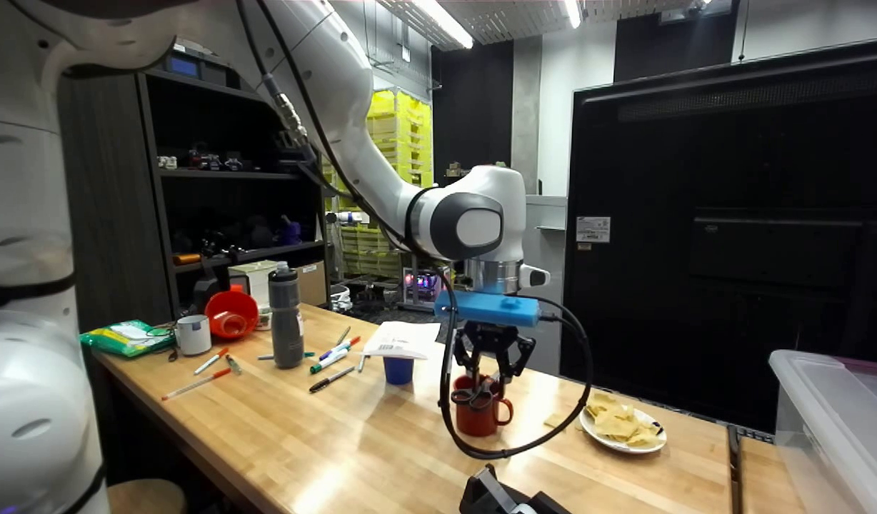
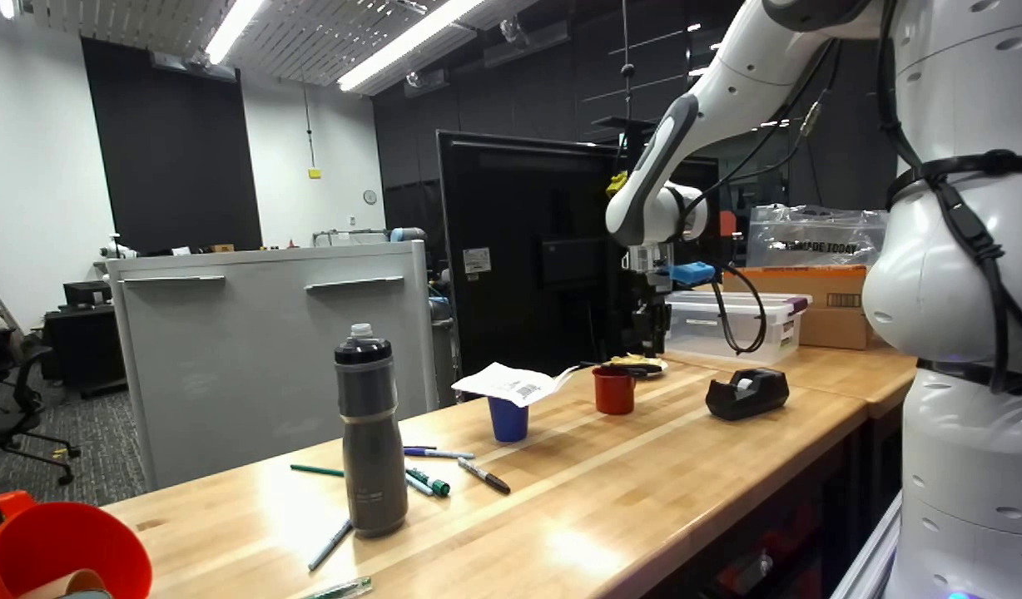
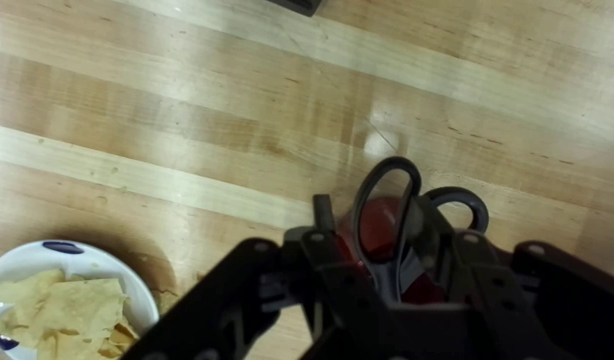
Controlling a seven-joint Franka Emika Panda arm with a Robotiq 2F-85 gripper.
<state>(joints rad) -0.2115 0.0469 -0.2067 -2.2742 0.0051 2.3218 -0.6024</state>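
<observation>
My gripper (image 1: 488, 384) points down over a red mug (image 1: 475, 420) that stands upright on the wooden table. A pair of dark-handled scissors (image 3: 386, 279) sits in the mug, handles up, blades hidden inside. In the wrist view my gripper (image 3: 378, 215) is partly open, its fingers on either side of one scissor loop. A gap shows between the left finger and that loop. The right finger lies close to the handles; whether it touches them I cannot tell. An exterior view shows the mug (image 2: 614, 394) beneath the gripper (image 2: 651, 349) as well.
Beside the mug is a plate (image 3: 99, 260) of chips. A blue cup (image 1: 398, 370) has a paper booklet (image 1: 403, 341) on top. Also around are a black tape dispenser (image 2: 746, 394), a grey bottle (image 2: 374, 457), several pens and a clear bin (image 1: 831, 414). A cable loop hangs by the gripper.
</observation>
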